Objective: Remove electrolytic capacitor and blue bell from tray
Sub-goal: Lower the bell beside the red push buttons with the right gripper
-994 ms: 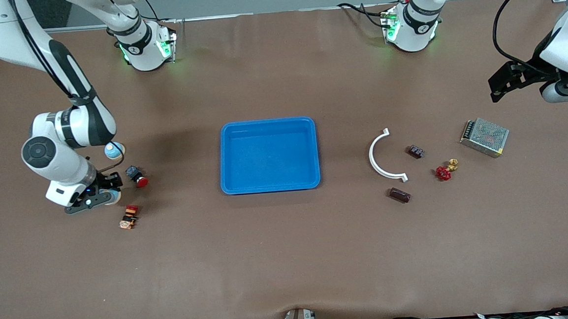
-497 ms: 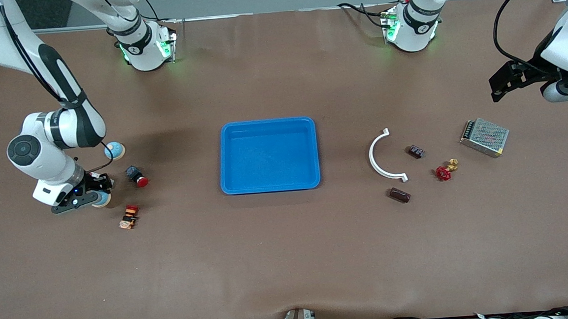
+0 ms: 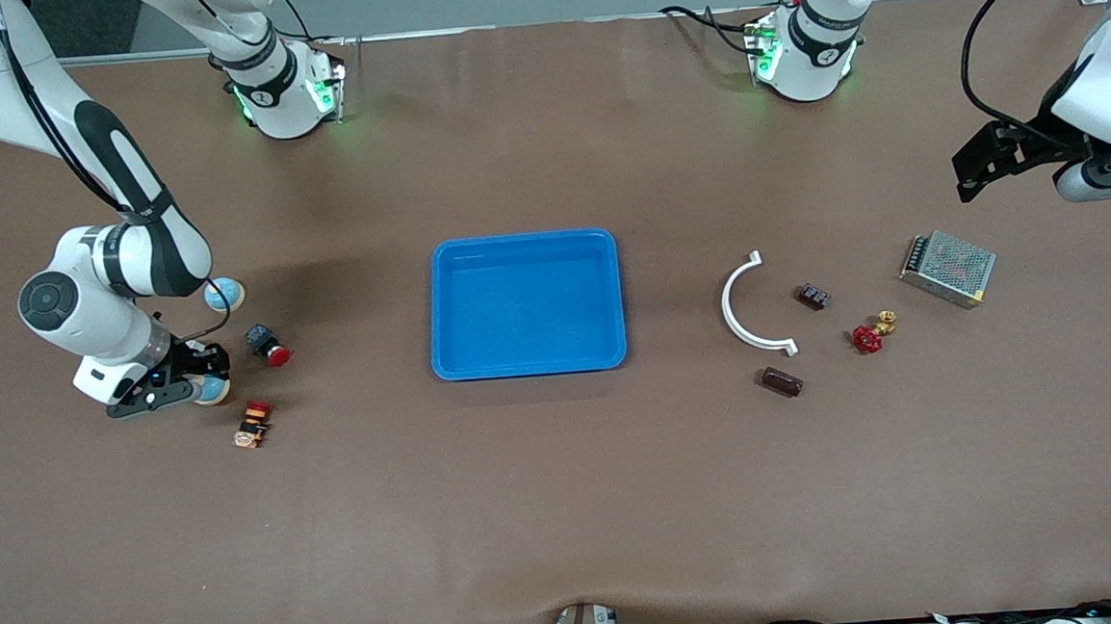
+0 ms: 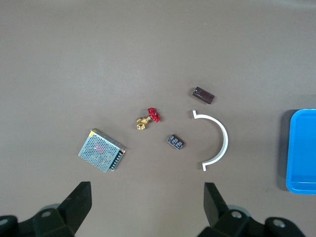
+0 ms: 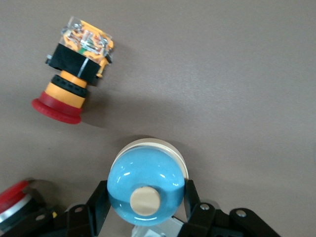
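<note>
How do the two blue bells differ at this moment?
The bell in the right gripper is clamped between shut fingers; the other bell rests free on the table, farther from the front camera. Both have a blue dome.

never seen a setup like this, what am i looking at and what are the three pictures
Two white robot arms are bolted to one edge of a brown table. The wide picture comes from a high camera facing them. The other two come from small cameras on each arm's wrist, looking down past its fingers.

The right gripper is shut on a light blue bell, held over the table at the right arm's end, beside two red push buttons and a second blue bell.

The left gripper is open and holds nothing. It waits above its own end, where a metal mesh box, a red-handled valve, a white curved clip and two small dark parts lie.

A blue tray sits between them with nothing in it.
</note>
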Robot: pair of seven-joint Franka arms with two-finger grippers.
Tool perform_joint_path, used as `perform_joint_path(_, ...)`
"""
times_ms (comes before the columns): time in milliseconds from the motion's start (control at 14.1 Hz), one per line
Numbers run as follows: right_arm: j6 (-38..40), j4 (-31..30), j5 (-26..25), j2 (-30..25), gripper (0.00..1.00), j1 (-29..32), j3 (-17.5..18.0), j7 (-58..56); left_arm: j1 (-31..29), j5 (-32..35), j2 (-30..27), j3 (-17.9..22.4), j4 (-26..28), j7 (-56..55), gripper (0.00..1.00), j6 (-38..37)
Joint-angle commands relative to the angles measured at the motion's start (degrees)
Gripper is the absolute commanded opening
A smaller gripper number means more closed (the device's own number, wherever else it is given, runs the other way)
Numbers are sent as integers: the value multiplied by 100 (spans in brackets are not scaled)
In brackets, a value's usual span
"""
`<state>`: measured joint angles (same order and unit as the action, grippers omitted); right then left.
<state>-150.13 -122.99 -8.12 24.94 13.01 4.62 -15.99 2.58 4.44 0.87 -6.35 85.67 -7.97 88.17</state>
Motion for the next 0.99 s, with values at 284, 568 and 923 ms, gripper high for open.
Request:
perform_joint_path(284,-51,213,126,239,0,290,198,-317,6,-49,-60,28,37,15,100,69)
perform_joint_path(568,-51,371,126,353,0,352,198,-396,6,-93,-113,28,37,15,100,60)
perform_joint_path(923,-51,521,135,538,0,387,198,-414,6,-93,-122,28,37,41,100,60)
